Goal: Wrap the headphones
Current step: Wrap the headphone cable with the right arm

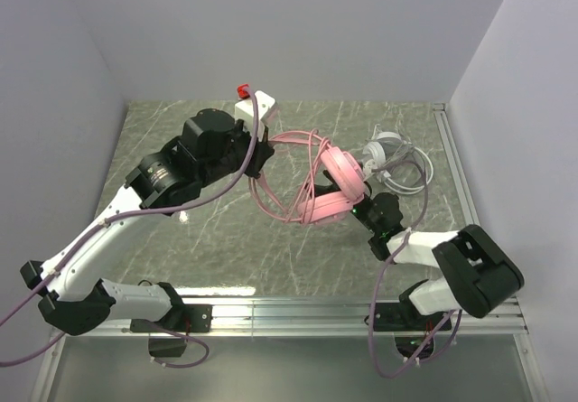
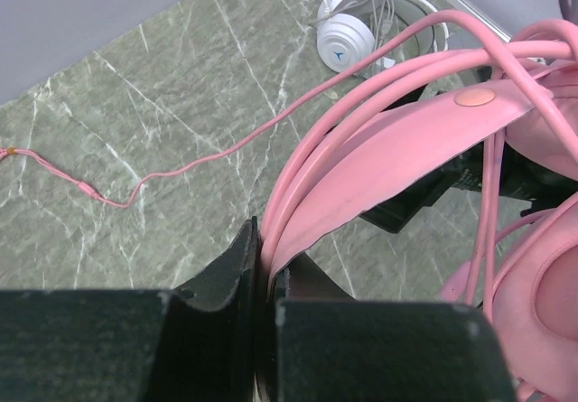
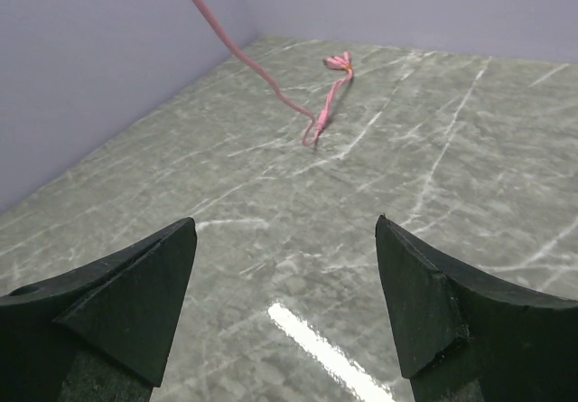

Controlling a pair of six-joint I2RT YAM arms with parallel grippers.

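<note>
The pink headphones are held up over the middle of the table, with cord loops wound around the headband. My left gripper is shut on the headband end and some cord loops, as the left wrist view shows. The loose pink cord trails across the table; its plug end lies far ahead of my right gripper. My right gripper is open and empty, low beside the pink cups. The white-grey headphones lie at the back right with their thin cord.
Grey walls close in the left, back and right sides. A metal rail runs along the table's right edge, and another along the front. A small red piece sits on the left wrist's white mount.
</note>
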